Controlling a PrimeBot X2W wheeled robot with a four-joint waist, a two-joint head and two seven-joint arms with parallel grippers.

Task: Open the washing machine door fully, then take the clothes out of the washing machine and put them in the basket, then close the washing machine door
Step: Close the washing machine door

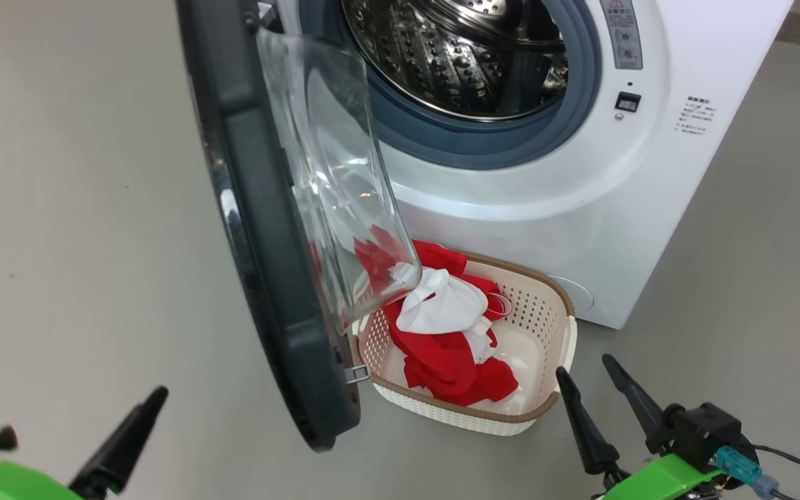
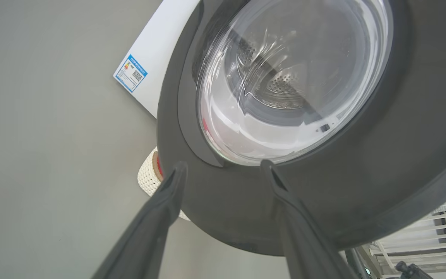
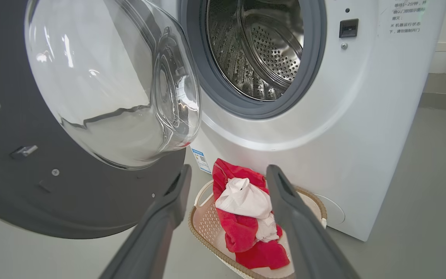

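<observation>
Already the clothes (image 1: pixel 442 347) sit in the basket (image 1: pixel 535 316), drum (image 1: pixel 455 62) seemingly empty. Only closing the washing machine door (image 1: pixel 254 208) remains; left hand (image 2: pixel 223 164) and right hand (image 1: pixel 585 364) spread, empty.

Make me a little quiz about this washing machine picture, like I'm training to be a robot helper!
1. True or false: the red and white clothes are lying in the basket.
2. Pick one: the washing machine door is A) shut, B) swung open, C) lying flat on the floor.
3. Fill the gap: the right hand is open and holds ____.

Key: 1 true; 2 B; 3 nothing.
</observation>
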